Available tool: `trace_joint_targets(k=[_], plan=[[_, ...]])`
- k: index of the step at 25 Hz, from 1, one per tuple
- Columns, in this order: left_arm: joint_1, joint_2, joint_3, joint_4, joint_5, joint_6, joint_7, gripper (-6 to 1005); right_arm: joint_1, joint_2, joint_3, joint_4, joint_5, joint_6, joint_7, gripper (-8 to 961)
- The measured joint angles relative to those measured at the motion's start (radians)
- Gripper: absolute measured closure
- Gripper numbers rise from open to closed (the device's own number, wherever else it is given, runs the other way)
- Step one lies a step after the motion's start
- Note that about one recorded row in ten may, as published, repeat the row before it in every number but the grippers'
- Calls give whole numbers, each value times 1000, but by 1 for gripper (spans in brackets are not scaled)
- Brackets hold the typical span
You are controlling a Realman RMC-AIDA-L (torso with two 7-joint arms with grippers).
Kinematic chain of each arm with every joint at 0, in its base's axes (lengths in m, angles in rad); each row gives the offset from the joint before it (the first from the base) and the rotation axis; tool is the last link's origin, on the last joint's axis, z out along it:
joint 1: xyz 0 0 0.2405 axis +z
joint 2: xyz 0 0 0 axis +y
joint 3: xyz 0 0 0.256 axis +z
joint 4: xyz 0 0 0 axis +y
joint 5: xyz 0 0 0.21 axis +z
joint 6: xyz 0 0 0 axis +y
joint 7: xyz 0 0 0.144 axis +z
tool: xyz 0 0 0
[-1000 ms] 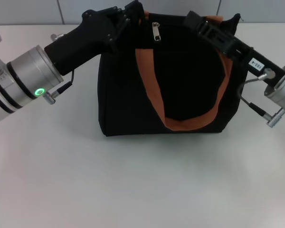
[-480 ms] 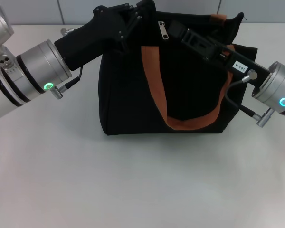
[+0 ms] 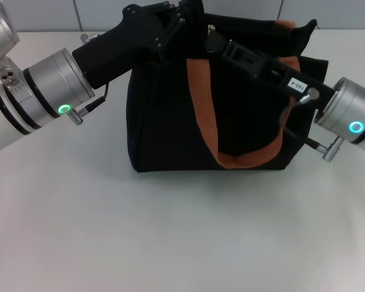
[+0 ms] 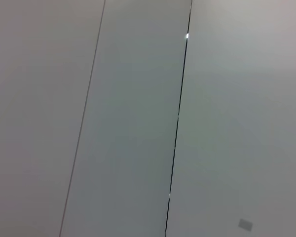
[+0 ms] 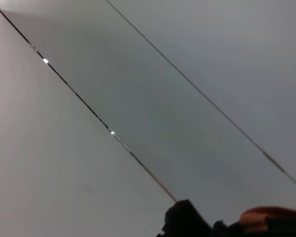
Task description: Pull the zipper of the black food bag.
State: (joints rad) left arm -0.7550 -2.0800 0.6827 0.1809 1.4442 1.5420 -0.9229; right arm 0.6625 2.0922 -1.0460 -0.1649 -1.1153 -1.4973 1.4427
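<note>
The black food bag [image 3: 164, 121] stands upright mid-table, with an orange-brown handle loop [image 3: 204, 115] down its front. My left gripper [image 3: 187, 13] is at the bag's top left corner, shut on the top edge. My right gripper [image 3: 216, 40] reaches across the bag's top from the right, its tip right at the zipper [image 3: 212, 28]. Only a silver glint of the pull shows; the rest is hidden by the gripper. In the right wrist view a bit of orange strap [image 5: 269, 218] shows at the frame's edge.
The white table [image 3: 170, 231] lies open in front of the bag. A grey panelled wall [image 3: 97, 12] stands behind it. The left wrist view shows only wall panels [image 4: 138, 123].
My right gripper has slid left along the bag's top to the zipper pull, now covering most of it. My left gripper and the bag's top edge shifted slightly right.
</note>
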Motion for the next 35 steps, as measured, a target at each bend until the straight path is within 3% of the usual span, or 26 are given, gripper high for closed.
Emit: trace_joint_targets(k=[5, 29, 35], plan=[[-1, 0, -2, 0, -1, 1, 0, 970, 7, 0, -44, -11, 4, 1, 35, 658], [2, -2, -2, -11, -4, 31, -1, 965, 7, 0, -39, -8, 23, 27, 87, 662], [5, -1, -3, -11, -4, 41, 0, 964, 8, -1, -46, -12, 21, 28, 100, 827]])
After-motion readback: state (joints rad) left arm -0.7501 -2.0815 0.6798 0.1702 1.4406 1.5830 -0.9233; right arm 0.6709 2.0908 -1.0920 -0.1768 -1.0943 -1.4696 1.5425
